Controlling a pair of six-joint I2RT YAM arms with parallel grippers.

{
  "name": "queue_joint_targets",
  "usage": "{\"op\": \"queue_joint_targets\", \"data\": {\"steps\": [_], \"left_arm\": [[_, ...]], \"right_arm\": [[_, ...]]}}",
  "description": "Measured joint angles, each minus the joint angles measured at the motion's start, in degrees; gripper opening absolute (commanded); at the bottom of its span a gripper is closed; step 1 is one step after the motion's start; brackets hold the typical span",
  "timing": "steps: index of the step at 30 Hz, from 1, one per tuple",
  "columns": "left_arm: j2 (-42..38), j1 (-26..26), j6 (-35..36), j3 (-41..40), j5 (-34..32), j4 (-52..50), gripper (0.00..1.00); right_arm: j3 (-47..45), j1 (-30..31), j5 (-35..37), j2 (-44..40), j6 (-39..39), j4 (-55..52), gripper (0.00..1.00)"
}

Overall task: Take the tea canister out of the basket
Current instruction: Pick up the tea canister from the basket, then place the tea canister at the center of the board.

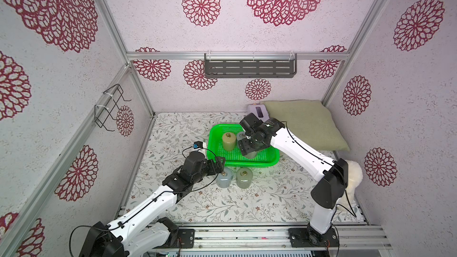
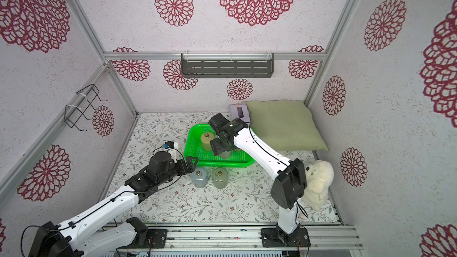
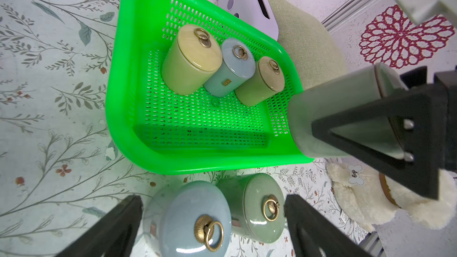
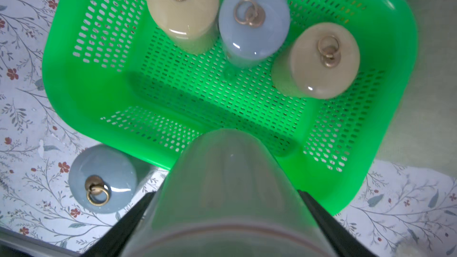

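Inside the basket [image 3: 116,110] we find the near floor bare; three canisters [image 3: 230,70] fill the far side. The right gripper [image 4: 225,192], clamped on a grey-green canister [image 4: 227,164], hangs over its near edge. Two standing canisters [image 1: 244,178] block the surface [image 1: 188,208] outside the near rim; a pillow [image 1: 304,122] crowds the right.

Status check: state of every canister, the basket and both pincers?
green basket: holds yellow canister, inner blue canister, olive canister, all upright.
greyish canister: gripped, raised over the basket.
right pincer: shut on the greyish canister.
outer blue canister: upright, outside the basket.
outer green canister: upright, outside the basket.
left pincer: open, near the outer blue canister.
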Motion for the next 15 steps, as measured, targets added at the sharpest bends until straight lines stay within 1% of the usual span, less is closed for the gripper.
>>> {"op": "queue_joint_targets", "data": {"steps": [6, 12, 15], "left_arm": [[0.0, 0.0, 0.0, 0.0, 0.2, 0.1, 0.97], [0.0, 0.0, 0.0, 0.0, 0.7, 0.8, 0.97], [0.0, -0.1, 0.0, -0.1, 1.2, 1.5, 0.97]], "right_arm": [[-12.6, 0.0, -0.2, -9.2, 1.9, 0.6, 0.75], [-25.2, 0.0, -0.4, -18.9, 4.4, 3.8, 0.75], [-29.9, 0.0, -1.0, -21.8, 5.6, 5.8, 0.75]]}}
